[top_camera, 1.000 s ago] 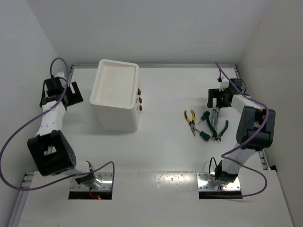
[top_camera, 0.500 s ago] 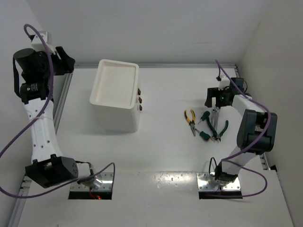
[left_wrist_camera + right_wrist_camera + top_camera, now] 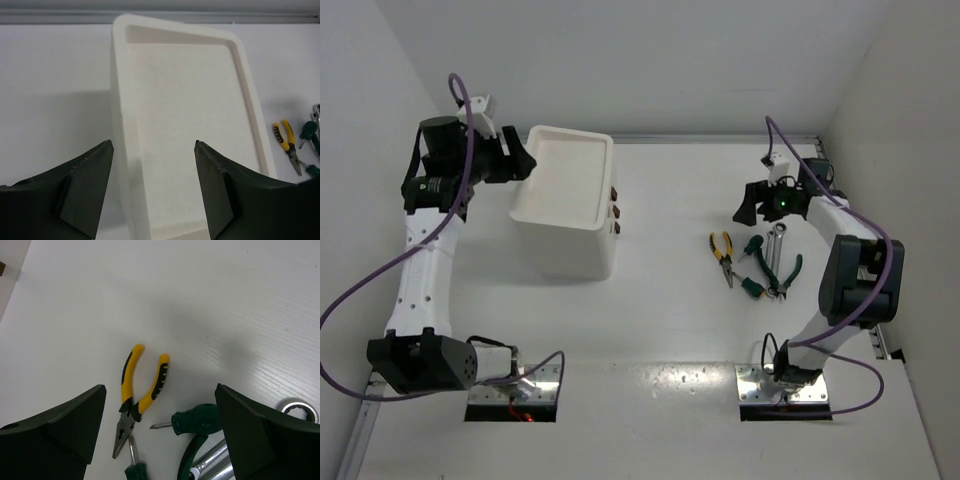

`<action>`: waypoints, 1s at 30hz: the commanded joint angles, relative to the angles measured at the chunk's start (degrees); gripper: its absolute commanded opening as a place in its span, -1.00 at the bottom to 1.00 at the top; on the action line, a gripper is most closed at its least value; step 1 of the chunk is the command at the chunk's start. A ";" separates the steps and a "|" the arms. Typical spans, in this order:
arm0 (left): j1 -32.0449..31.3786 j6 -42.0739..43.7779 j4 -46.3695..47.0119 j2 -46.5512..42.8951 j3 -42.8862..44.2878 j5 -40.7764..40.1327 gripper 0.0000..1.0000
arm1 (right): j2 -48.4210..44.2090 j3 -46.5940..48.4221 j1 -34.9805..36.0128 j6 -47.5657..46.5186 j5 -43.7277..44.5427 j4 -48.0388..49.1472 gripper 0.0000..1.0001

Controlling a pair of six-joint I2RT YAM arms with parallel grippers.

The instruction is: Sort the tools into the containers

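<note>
1. The left gripper hangs over the outer long rim of the white drawer unit. Its fingers stand apart and hold nothing.
2. In the left wrist view, the unit's recessed tray top lies under and ahead of that gripper. One finger is over the table outside the rim and the other is over the tray.
3. The unit's three brown handles are on the side away from the left gripper.
4. The right gripper is spread wide with nothing in it, raised above the table beside the tools.
5. The yellow-handled pliers lie flat on the table below the gap between its fingers.
6. The small green-handled screwdriver lies just beside those pliers, nearer one finger.
7. The two silver wrenches and the green-handled pliers lie on past the screwdriver, partly hidden behind that finger in the wrist view.
</note>
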 commanded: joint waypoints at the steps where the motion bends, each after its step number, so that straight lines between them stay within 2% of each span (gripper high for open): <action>1: -2.89 0.33 -1.07 -1.80 -1.08 -6.01 0.45 | 0.61 2.98 -0.06 -0.98 -2.07 0.57 0.81; 4: -5.53 1.47 -1.60 -0.66 -1.61 -13.30 0.45 | 0.61 2.98 -0.06 -0.98 -2.07 0.57 0.81; 10: -7.73 2.17 -2.13 2.07 -1.08 -21.66 0.40 | 0.00 2.98 -0.06 -0.98 -1.55 0.57 0.81; 16: -8.26 2.17 -2.13 6.02 -0.56 -21.24 0.34 | 0.00 2.98 -0.06 -0.98 -0.93 0.57 0.81; 18: -8.26 2.17 -2.13 7.25 -0.56 -19.84 0.18 | 0.00 2.98 -0.06 -0.98 -0.93 0.57 0.81; 19: -8.26 2.17 -2.13 7.25 -0.56 -19.83 -0.03 | 0.00 2.98 -0.06 -0.98 -0.93 0.57 0.81; 21: -8.26 2.17 -2.13 7.78 -0.56 -19.83 -0.24 | 0.00 2.98 -0.06 -0.98 -0.93 0.57 0.81; 23: -8.26 2.70 -2.13 8.83 -1.08 -19.83 -0.33 | 0.52 2.98 -0.06 -0.98 -0.93 1.09 0.81; 26: -8.26 2.70 -2.13 9.36 -1.08 -20.44 -0.33 | 0.52 2.98 -0.06 -0.98 -0.31 1.10 0.81; 27: -7.65 2.70 -1.52 10.06 -1.08 -20.44 -0.49 | 0.52 2.98 -0.06 -0.98 -0.31 1.10 0.81; 28: -7.04 2.70 -1.51 10.07 -0.39 -20.44 -0.49 | 0.52 2.98 -0.06 -0.98 -0.31 1.10 0.81; 29: -7.03 2.70 -1.51 10.85 0.14 -20.44 -0.77 | 0.52 2.98 -0.06 -0.98 -1.01 1.10 0.79; 30: -6.34 2.70 -1.51 12.07 1.54 -21.14 -0.93 | 1.04 2.98 -0.06 -0.98 -1.01 1.10 0.79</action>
